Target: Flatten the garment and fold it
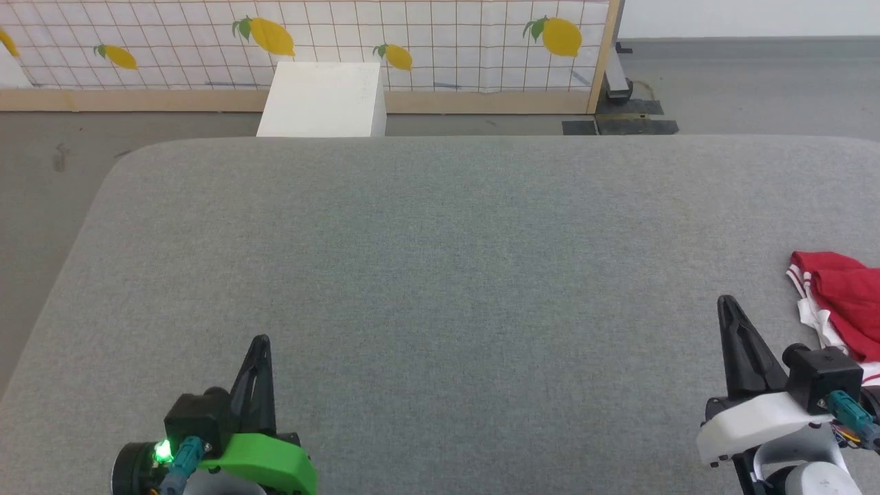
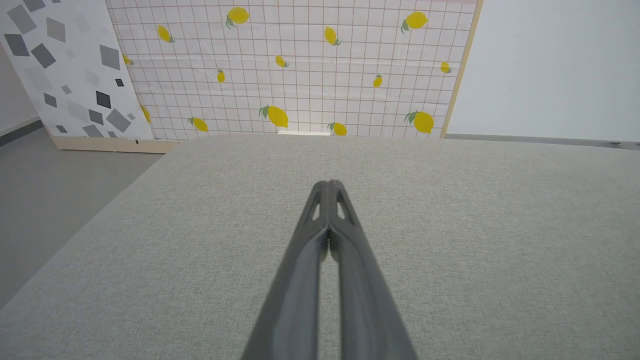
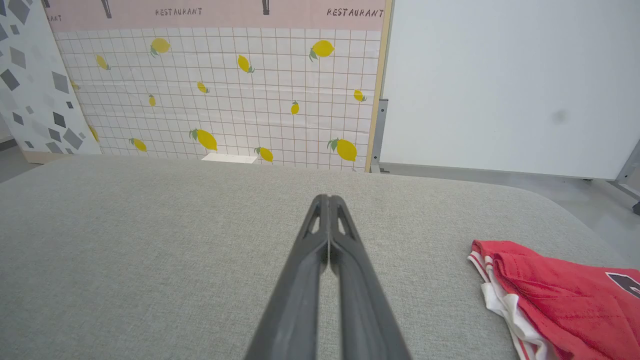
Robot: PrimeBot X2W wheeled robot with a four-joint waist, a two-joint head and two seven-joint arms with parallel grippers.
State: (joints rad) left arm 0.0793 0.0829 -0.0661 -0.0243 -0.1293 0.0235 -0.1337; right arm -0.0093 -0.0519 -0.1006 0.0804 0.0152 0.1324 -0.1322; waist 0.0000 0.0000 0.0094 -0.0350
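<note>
The garment (image 1: 842, 297) lies bunched at the right edge of the grey padded table (image 1: 440, 261): red cloth with white parts and red-white striped trim. In the right wrist view the garment (image 3: 555, 295) sits at the lower right, with a bit of black print at the frame's edge. My right gripper (image 1: 725, 302) is shut and holds nothing, just left of the garment and apart from it; its fingers (image 3: 327, 200) meet at the tip. My left gripper (image 1: 261, 340) is shut too, at the lower left over bare table, tips pressed together (image 2: 328, 184).
A white box (image 1: 323, 100) stands on the floor past the table's far edge. Behind it runs a lemon-print screen (image 1: 309, 41) with a wooden base. A black metal foot (image 1: 619, 103) of a panel stands at the far right on the floor.
</note>
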